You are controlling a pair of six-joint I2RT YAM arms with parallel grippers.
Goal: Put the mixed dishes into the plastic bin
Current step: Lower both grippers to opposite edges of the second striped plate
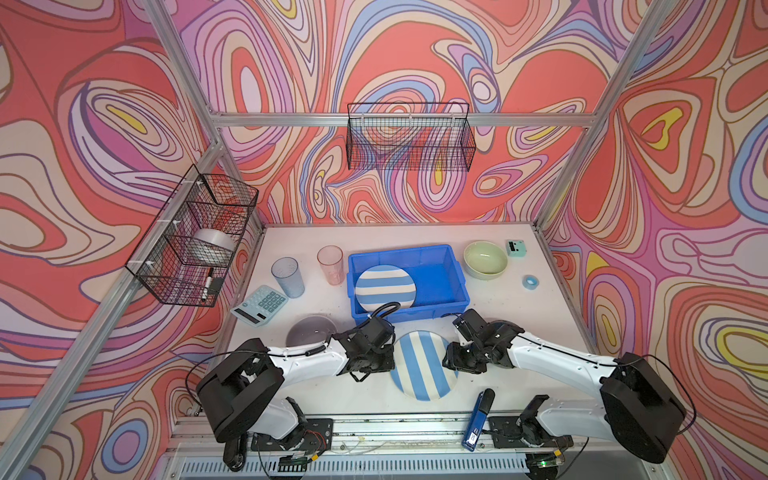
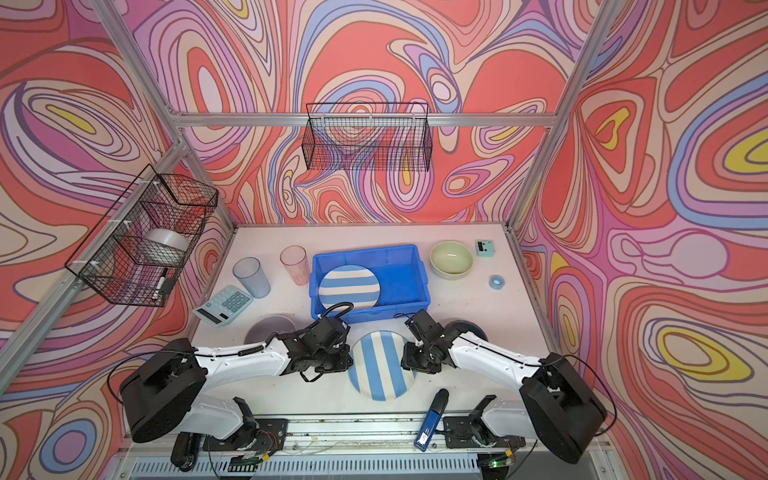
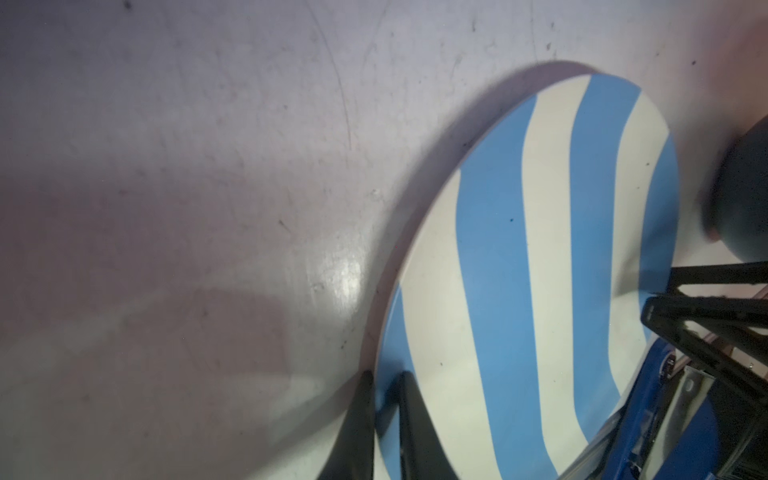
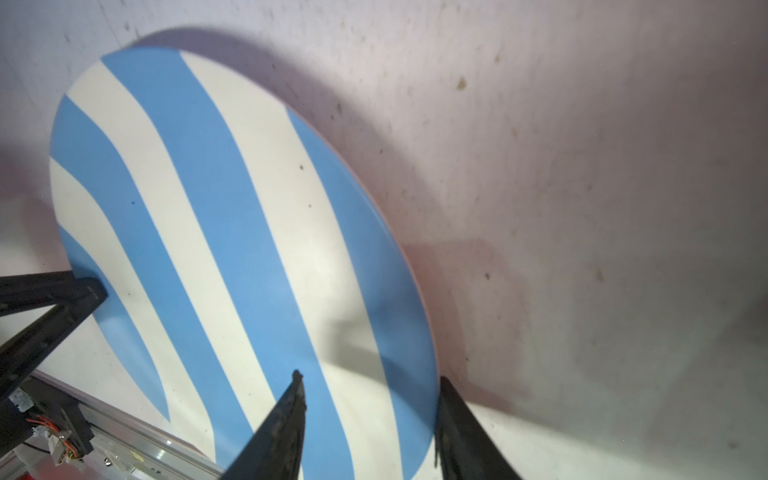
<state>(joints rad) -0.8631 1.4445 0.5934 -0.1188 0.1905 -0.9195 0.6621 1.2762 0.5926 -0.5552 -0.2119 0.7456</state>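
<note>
The striped plate [image 1: 424, 365] sits just in front of the plastic bin [image 1: 436, 278]. It looks stiff, slick and probably breakable, best taken by its thin rim. The left claw [image 3: 385, 382] pinches that rim; the right claw [image 4: 370, 376] stands apart, astride the opposite edge.

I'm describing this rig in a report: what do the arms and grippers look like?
The left arm and right arm have white links, black joints and thin black cables, one coiled. The left gripper and right gripper are black with slim tapered fingers.

The right gripper [image 4: 370, 378], jaws apart, straddles the rim of the striped plate [image 4: 232, 232], perhaps touching.
</note>
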